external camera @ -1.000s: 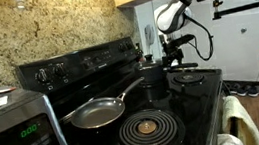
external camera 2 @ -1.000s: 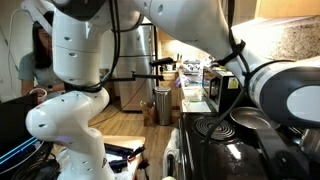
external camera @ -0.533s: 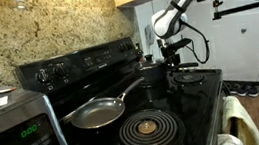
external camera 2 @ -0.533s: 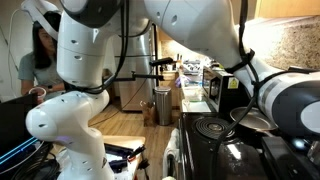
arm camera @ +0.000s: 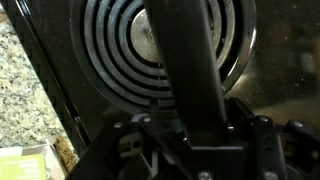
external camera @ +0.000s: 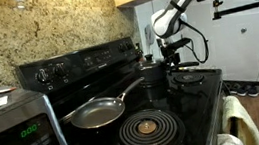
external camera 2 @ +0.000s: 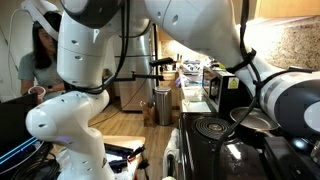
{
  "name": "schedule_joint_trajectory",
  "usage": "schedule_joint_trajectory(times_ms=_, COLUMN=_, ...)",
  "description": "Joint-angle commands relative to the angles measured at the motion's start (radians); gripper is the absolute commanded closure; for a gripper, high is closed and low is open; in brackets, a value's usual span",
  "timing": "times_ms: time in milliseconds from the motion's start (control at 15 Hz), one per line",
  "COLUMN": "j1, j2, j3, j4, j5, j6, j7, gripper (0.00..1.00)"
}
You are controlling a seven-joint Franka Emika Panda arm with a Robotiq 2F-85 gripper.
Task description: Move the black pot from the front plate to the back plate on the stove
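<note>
Right now your tool (external camera: 175, 56) hangs over the far end of the stove (external camera: 202, 101). In the wrist view a long straight black handle (arm camera: 185, 70) runs up between its fingers, above a spiral coil burner (arm camera: 105, 50); whether the fingers press on it, you cannot tell. The black pot (external camera: 151, 77), small, squat, round and lidded, sits just left of the tool, beyond the grey frying pan (external camera: 97, 113).

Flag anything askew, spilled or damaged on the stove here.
Nothing stands out. The black pot sits upright, its handle running between the jaws of the gripper. The grey frying pan lies flat beside it; no spills show on the stove.
</note>
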State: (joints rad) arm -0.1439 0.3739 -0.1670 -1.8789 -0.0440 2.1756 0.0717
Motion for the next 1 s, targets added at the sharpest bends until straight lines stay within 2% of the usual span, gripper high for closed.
schedule_joint_trajectory(times_ms=0, j1=-0.013, j2=0.007, j3=0.005, j4=0.015, j5=0.008, j6=-0.011, j7=-0.015, gripper=0.0)
schedule_joint_trajectory(times_ms=600, j1=-0.041, j2=-0.015, j3=0.031, j4=0.018, j5=0.03, j6=-0.016, j7=-0.191, gripper=0.0)
schedule_joint_trajectory(times_ms=800, j1=-0.042, j2=-0.019, j3=0.03, j4=0.038, j5=0.026, j6=-0.032, j7=-0.213, gripper=0.0)
schedule_joint_trajectory(times_ms=867, j1=-0.038, j2=-0.019, j3=0.026, j4=0.048, j5=0.013, j6=-0.043, j7=-0.206, gripper=0.25)
schedule_joint_trajectory(times_ms=933, j1=-0.039, j2=-0.021, j3=0.027, j4=0.056, j5=0.012, j6=-0.054, j7=-0.212, gripper=0.28)
